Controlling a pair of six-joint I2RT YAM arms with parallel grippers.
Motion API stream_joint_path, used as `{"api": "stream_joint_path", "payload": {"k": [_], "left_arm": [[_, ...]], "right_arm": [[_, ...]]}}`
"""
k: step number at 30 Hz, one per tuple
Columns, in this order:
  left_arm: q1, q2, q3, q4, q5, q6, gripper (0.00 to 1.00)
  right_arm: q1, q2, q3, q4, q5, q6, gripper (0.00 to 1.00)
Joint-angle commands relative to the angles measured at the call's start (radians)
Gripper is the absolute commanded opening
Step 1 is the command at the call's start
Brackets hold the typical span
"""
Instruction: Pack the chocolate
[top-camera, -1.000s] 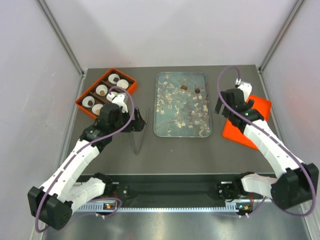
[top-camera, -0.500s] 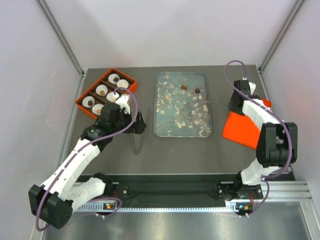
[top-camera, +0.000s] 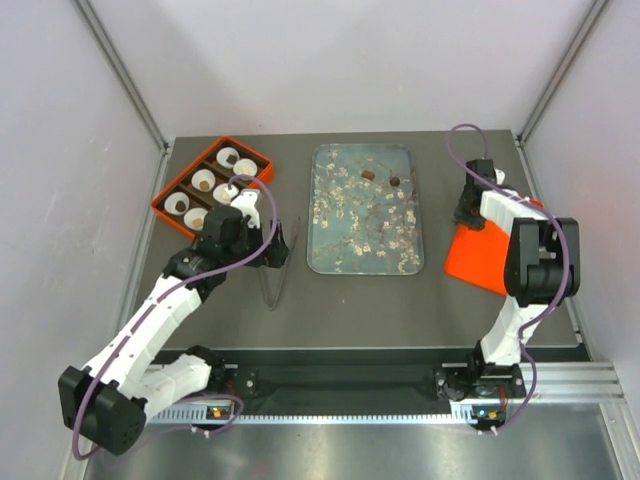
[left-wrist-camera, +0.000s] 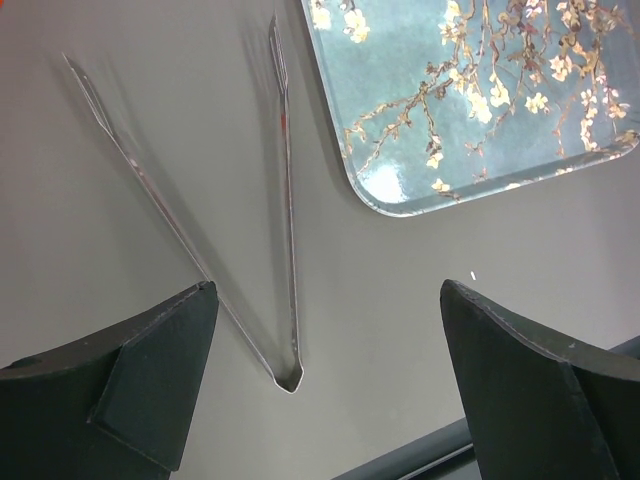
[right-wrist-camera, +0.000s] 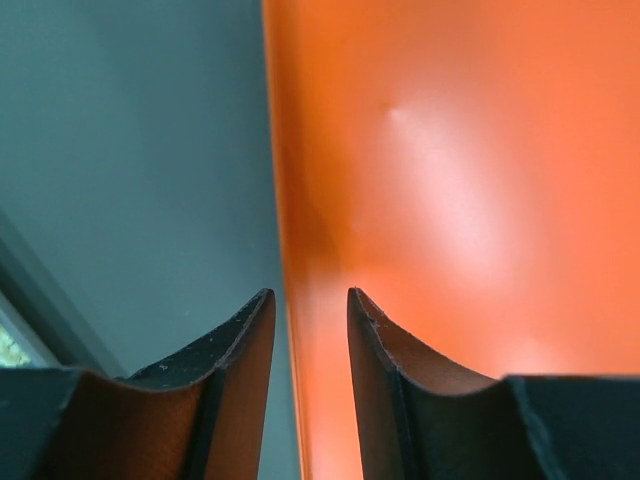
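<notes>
Chocolate: two dark pieces (top-camera: 368, 174) and (top-camera: 394, 181) are loose on the blossom-print tray (top-camera: 340, 258), near its far edge. The tray sits mid-table towards the far edge.

The orange box (top-camera: 160, 206) is at the table's far-left corner, with white paper cups (top-camera: 246, 167) in its compartments. Several cups show a tan piece (top-camera: 203, 183). Another cup shows a dark brown one.

Progress, my read: part packed at best. At least the two tray pieces are left to move, and the box is uncovered.

Tongs (left-wrist-camera: 288, 200) lie flat on the table (top-camera: 350, 310) between box and tray, arms spread, hinge end towards the near edge. Nothing holds them.

Left gripper (left-wrist-camera: 325, 320) has its jaws wide and holds nothing. It hangs over the arms of the tongs, not touching as far as the wrist view shows.

Right gripper (right-wrist-camera: 310, 300) has its jaws narrow, astride the left edge of the orange lid (right-wrist-camera: 480, 200), which lies by the table's right edge. There's a sliver of gap on either side of the lid's edge, so I can't tell whether the pads bite yet.

What's left, as a guess: get the last pieces into cups, then put the lid on the box. Taking the lid with pieces unpacked looks early, unless it's only being staged.
</notes>
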Motion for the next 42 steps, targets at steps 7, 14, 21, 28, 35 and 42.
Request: {"api": "stream_joint_path", "payload": {"k": [7, 14, 21, 28, 35, 42], "left_arm": [[0.013, -0.028, 0.026, 0.014, -0.015, 0.013, 0.96], [0.013, -0.088, 0.014, 0.03, -0.003, 0.021, 0.95], [0.013, -0.148, -0.004, 0.064, 0.026, -0.002, 0.94], [0.013, -0.174, -0.032, 0.13, 0.13, -0.056, 0.92], [0.013, -0.111, 0.037, 0.171, 0.323, -0.163, 0.91], [0.016, 0.031, 0.121, 0.308, 0.491, -0.294, 0.89]], "right_arm": [[-0.023, 0.044, 0.033, 0.054, -0.024, -0.005, 0.33], [-0.025, 0.044, 0.087, 0.039, -0.087, -0.06, 0.04], [-0.023, -0.213, 0.125, -0.047, -0.117, -0.077, 0.0], [-0.022, -0.42, 0.104, -0.136, -0.191, -0.049, 0.0], [-0.022, -0.583, 0.104, -0.149, -0.32, -0.017, 0.0], [-0.013, -0.644, 0.147, -0.055, -0.569, 0.075, 0.0]]}}
